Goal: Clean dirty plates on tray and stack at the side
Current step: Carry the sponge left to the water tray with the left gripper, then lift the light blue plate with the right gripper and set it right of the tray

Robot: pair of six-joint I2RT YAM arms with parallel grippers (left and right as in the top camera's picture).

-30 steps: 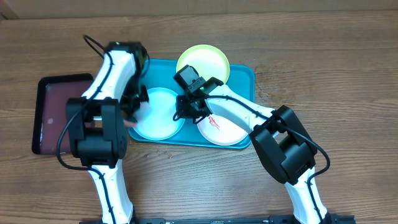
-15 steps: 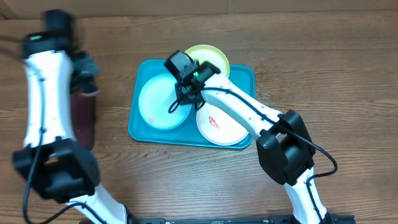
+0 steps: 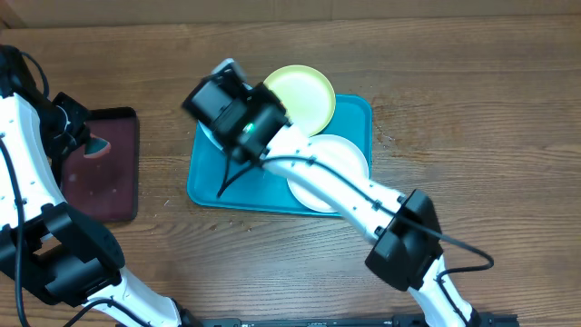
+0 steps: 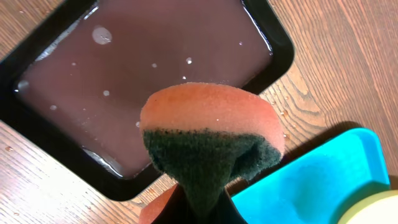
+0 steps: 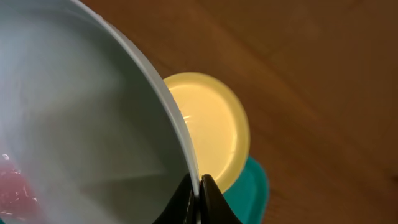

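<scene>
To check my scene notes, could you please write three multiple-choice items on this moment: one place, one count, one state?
1. Where is the sponge? A on the table; B above the dark maroon tray; C in a sink.
2. How many plates lie on the teal tray? A one; B two; C three.
3. How is the right gripper? A open, empty; B shut on a plate's rim; C shut on the sponge.
1 B: the left wrist view shows that tray beneath it.
2 B: only the yellow-green plate and the white plate lie there.
3 B: it pinches the pale blue plate by its rim.
</scene>
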